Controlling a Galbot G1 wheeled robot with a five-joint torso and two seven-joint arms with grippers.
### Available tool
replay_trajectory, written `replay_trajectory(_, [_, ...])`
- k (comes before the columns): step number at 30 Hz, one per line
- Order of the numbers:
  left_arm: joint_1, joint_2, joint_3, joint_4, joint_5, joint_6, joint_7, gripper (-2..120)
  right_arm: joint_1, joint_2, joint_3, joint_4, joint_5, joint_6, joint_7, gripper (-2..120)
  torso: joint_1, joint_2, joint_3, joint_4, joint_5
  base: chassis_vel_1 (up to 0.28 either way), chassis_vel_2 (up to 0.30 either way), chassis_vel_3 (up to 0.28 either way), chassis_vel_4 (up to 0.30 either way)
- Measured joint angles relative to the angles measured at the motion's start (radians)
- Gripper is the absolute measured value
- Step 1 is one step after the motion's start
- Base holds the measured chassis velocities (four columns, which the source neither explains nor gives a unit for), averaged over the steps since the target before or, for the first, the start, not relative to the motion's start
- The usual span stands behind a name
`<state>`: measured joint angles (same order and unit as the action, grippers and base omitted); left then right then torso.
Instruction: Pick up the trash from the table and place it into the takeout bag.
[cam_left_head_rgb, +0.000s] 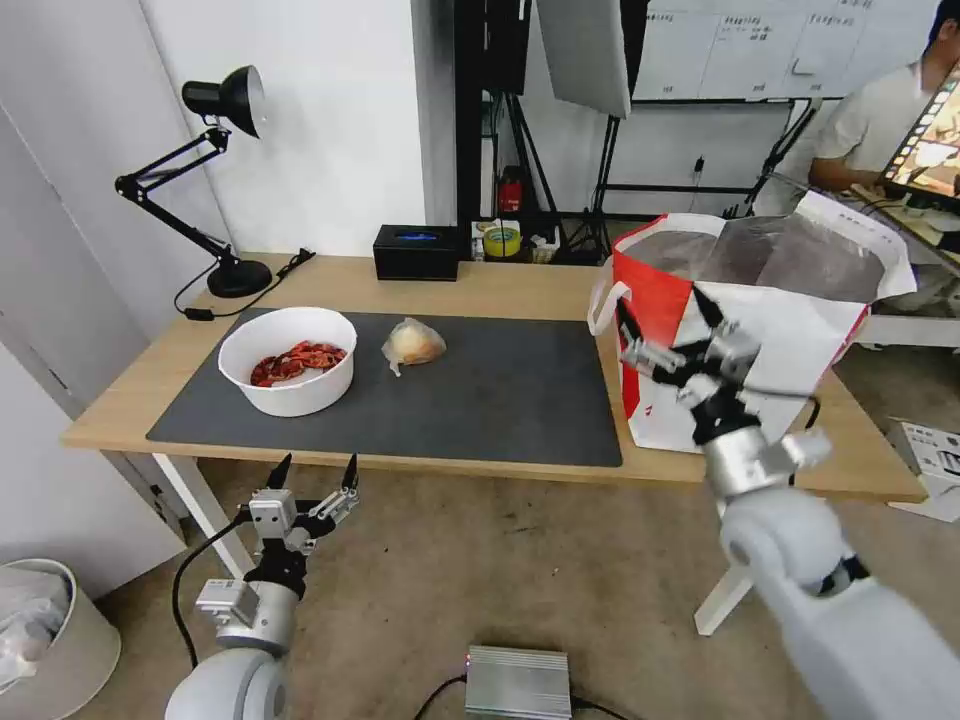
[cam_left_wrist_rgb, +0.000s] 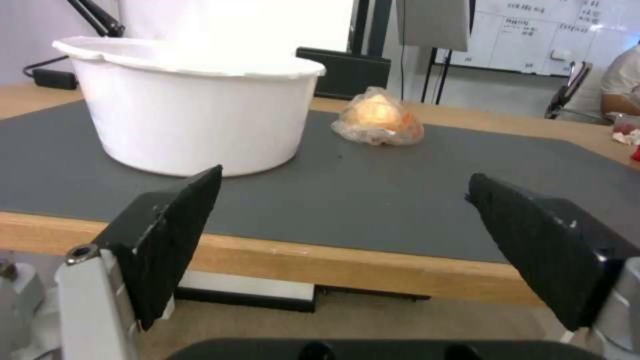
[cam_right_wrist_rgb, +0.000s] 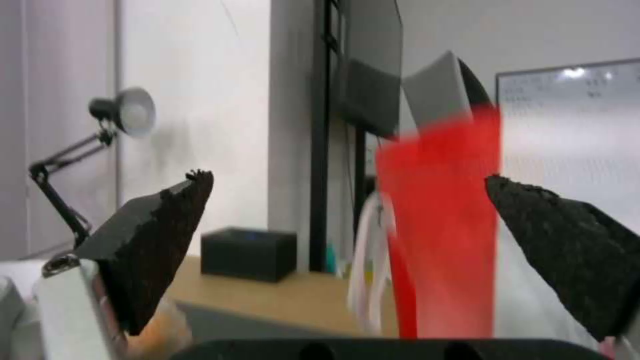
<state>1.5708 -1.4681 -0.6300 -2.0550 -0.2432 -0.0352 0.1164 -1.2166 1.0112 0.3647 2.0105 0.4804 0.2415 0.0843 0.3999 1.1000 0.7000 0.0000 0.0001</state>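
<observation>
1 bowl (cam_left_head_rgb: 287, 360) & 1 clear bag (cam_left_head_rgb: 412, 345) on mat; both grippers, left (cam_left_head_rgb: 314, 471) + right (cam_left_head_rgb: 668, 315), wide open, empty

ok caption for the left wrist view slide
Open left gripper in front of the table edge, facing white bowl and small clear bag.

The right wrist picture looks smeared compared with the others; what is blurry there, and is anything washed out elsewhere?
Right wrist view: the red-and-white takeout bag is smeared and soft, while the black fingers stay crisp. Left wrist view: the wall behind the white bowl is blown out to white. Head view: sharp except for the blurred right arm, and evenly lit.
</observation>
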Motion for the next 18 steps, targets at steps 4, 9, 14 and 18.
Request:
replay_trajectory(4, [-0.003,-0.004,-0.003,0.003,0.0,0.0,-0.001,100,-0.088,0.06,0.005,-0.023,-0.062,0.052,0.004,100,0.0,0.0,0.0,0.0,-0.0001,0.0,0.0,0.0,0.0])
replay_trajectory(9, [-0.003,-0.006,-0.009,0.003,0.001,0.0,-0.001,100,-0.148,0.09,0.021,-0.037,-0.101,0.08,0.011,100,0.0,0.0,0.0,0.0,-0.0002,0.0,0.0,0.0,0.0])
replay_trajectory(14, [-0.001,-0.008,-0.013,0.002,0.004,0.0,0.0,100,-0.216,0.106,0.027,-0.03,-0.135,0.086,0.031,100,0.0,0.0,0.0,0.0,-0.0001,0.0,0.0,0.0,0.0])
replay_trajectory(18, [-0.001,-0.006,-0.013,0.002,0.005,0.0,0.004,100,-0.256,0.124,0.021,-0.027,-0.165,0.086,0.056,100,0.0,0.0,0.0,0.0,-0.0002,0.0,0.0,0.0,0.0])
